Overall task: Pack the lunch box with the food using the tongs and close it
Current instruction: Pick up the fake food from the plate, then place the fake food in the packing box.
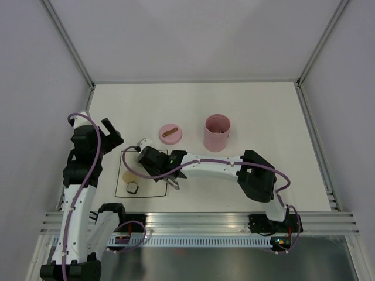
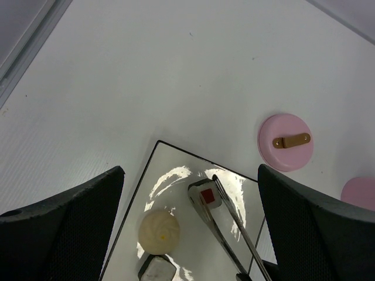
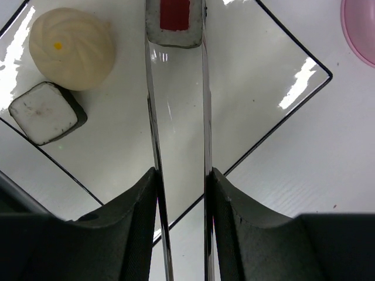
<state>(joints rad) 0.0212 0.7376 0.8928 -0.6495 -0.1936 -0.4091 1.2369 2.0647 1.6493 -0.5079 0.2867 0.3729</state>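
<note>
My right gripper [image 3: 181, 181] is shut on the silver tongs [image 3: 205, 117], one finger pressing each arm from outside. The tong tips sit on either side of the red-centred roll [image 3: 174, 22] on the white square plate [image 3: 252, 76]. A beige ball [image 3: 72, 48] and a white-and-black roll [image 3: 47, 112] lie on the plate to the left of the tongs. The pink lunch box [image 1: 217, 132] stands upright and uncovered near the middle of the table, with its lid [image 1: 170, 134] lying flat to its left. My left gripper [image 2: 190, 175] hangs open off the plate's back left corner, holding nothing.
The plate [image 1: 124, 161] lies near the front left of the table, under the right arm's wrist [image 1: 153, 161]. The left arm [image 1: 82, 164] stands at the table's left edge. Metal rails run along the table's sides and front.
</note>
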